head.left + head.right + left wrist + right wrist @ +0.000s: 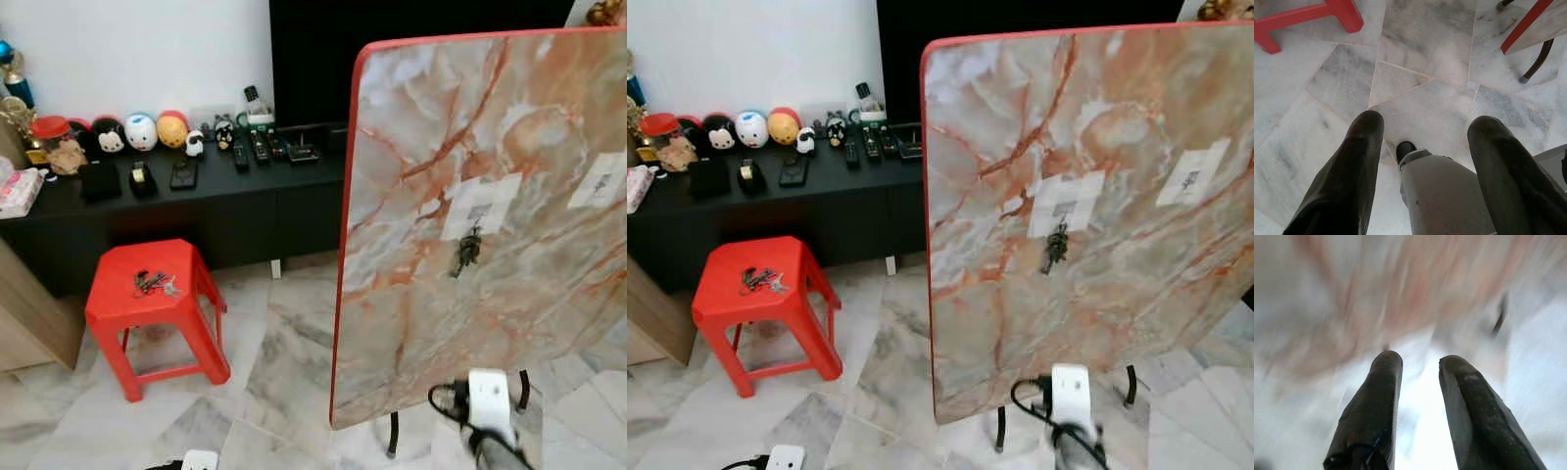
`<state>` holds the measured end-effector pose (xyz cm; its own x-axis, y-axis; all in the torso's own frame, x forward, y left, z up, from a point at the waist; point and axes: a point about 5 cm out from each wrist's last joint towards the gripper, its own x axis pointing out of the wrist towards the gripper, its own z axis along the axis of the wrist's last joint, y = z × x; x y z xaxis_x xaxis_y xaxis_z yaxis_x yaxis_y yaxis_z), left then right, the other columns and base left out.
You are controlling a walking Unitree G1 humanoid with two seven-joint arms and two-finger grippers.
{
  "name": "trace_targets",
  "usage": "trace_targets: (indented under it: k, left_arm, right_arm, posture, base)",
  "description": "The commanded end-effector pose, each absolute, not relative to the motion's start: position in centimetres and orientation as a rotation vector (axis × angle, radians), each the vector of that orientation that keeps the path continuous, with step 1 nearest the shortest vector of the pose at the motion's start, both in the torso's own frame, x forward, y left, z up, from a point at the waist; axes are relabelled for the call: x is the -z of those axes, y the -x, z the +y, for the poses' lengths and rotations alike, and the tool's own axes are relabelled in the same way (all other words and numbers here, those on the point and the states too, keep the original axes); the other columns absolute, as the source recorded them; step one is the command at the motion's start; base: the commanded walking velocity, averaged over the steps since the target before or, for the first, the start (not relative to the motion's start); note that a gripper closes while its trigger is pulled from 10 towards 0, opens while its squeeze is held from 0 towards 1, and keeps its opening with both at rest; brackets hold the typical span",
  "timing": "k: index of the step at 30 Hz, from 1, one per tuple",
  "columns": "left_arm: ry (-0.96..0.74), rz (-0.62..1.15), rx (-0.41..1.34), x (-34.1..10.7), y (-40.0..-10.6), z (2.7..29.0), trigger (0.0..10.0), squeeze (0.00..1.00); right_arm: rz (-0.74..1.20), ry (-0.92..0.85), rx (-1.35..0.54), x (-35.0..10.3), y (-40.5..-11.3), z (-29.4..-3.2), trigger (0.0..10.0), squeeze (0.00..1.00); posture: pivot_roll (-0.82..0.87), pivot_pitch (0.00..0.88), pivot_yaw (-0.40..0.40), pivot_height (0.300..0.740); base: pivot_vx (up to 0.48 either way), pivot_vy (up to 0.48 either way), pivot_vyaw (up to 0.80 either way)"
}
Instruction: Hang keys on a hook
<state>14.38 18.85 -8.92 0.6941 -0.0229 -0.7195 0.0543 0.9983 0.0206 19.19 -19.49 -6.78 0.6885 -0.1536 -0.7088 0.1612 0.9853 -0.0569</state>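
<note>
Right hand empty; one key bunch hangs, another on stool.

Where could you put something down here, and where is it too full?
The red stool has bare seat all round the small keys lying on it. The marble floor between the stool and the tipped-up table is free. The black cabinet is crowded with toys and remotes along its back edge.

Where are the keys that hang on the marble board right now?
In the left eye view, the keys hang on the tilted marble board to the robot's right, just below the nearer white taped patch, well away from the red stool.
</note>
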Motion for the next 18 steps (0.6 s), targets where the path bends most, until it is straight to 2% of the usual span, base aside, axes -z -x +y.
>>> trace_targets:
  k: [1, 3, 7, 9, 18]
  left_arm:
    - [-0.041, 0.814, 0.05, 9.0, -14.2, 18.9, 10.0, 0.0]
    - [-0.042, 0.813, 0.05, 9.0, -14.3, 19.0, 10.0, 0.0]
    - [-0.044, 0.806, 0.046, 8.9, -14.3, 19.2, 10.0, 0.0]
    - [-0.052, 0.812, 0.051, 9.0, -14.2, 19.2, 10.0, 0.0]
    - [-0.023, 0.815, 0.014, 9.0, -14.2, 19.4, 10.0, 0.0]
  right_arm:
    - [0.895, -0.046, 0.16, 8.1, -17.7, -18.9, 10.0, 0.0]
    - [0.921, -0.041, 0.164, 8.4, -17.3, -18.9, 10.0, 0.0]
    - [1.029, -0.139, 0.234, 9.6, -15.1, -19.4, 10.0, 0.0]
    - [1.074, -0.136, 0.315, 10.0, -14.0, -20.6, 10.0, 0.0]
    - [1.032, -0.209, 0.303, 9.5, -14.8, -21.7, 10.0, 0.0]
  posture:
    - [-0.03, 0.0, -0.023, 0.74]
    - [-0.03, 0.0, -0.023, 0.74]
    - [-0.04, 0.0, -0.004, 0.74]
    - [-0.04, 0.0, -0.001, 0.74]
    - [-0.04, 0.0, 0.006, 0.74]
  base:
    - [0.0, 0.0, 0.0]
    - [0.0, 0.0, 0.0]
    - [0.0, 0.0, 0.0]
    - [0.0, 0.0, 0.0]
    - [0.0, 0.0, 0.0]
